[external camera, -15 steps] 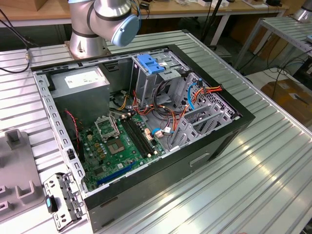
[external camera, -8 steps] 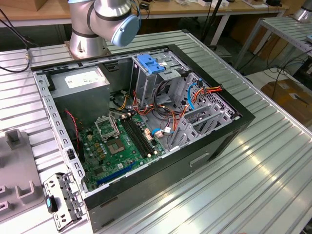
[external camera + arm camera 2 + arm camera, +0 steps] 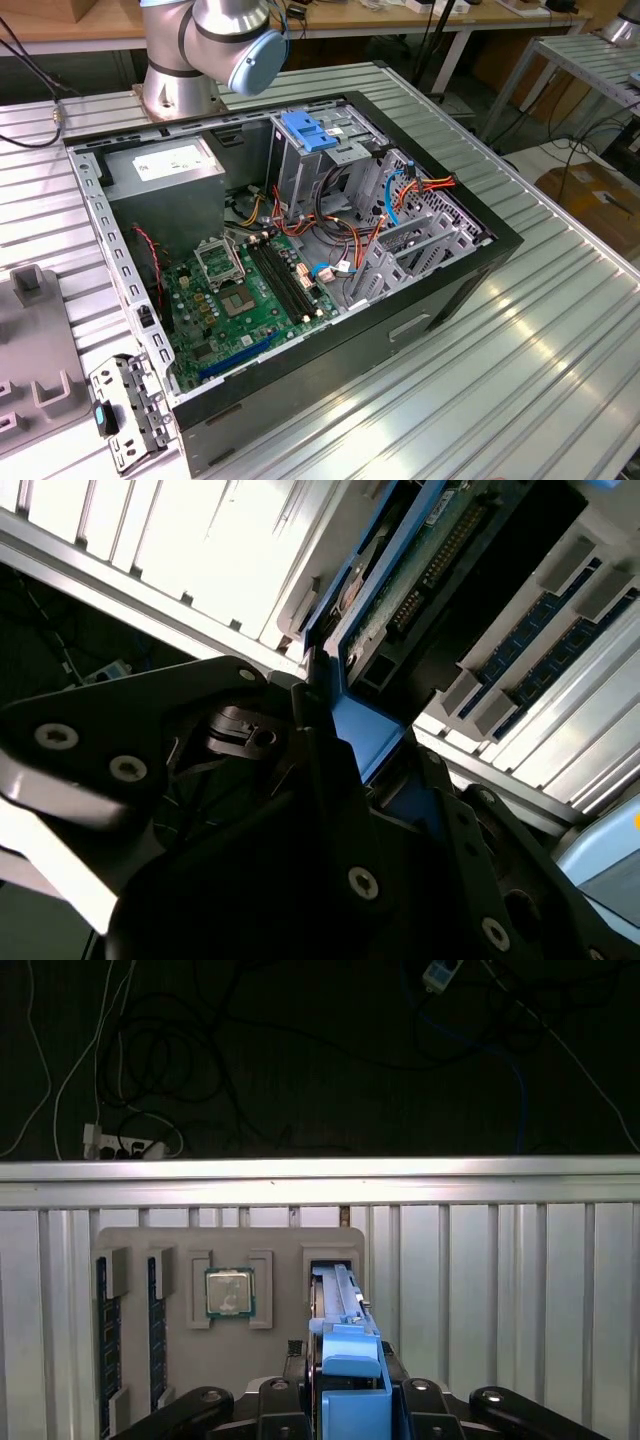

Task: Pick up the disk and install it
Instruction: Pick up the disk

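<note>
Grey holder tray (image 3: 180,1245) on tabletop (image 3: 500,1300): memory modules (image 3: 105,1335) | processor chip (image 3: 229,1292) | disk (image 3: 335,1300) on edge in its slot (blue bracket (image 3: 352,1352) facing the tool) | tool (image 3: 350,1385) closed on that bracket, fingers (image 3: 318,750) touching both sides.

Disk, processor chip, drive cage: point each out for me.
disk (image 3: 348,1352): first wrist view, on its blue bracket.
processor chip (image 3: 229,1293): first wrist view, centre of its metal lid.
drive cage (image 3: 300,172): exterior view, grey metal wall below the blue top.
</note>
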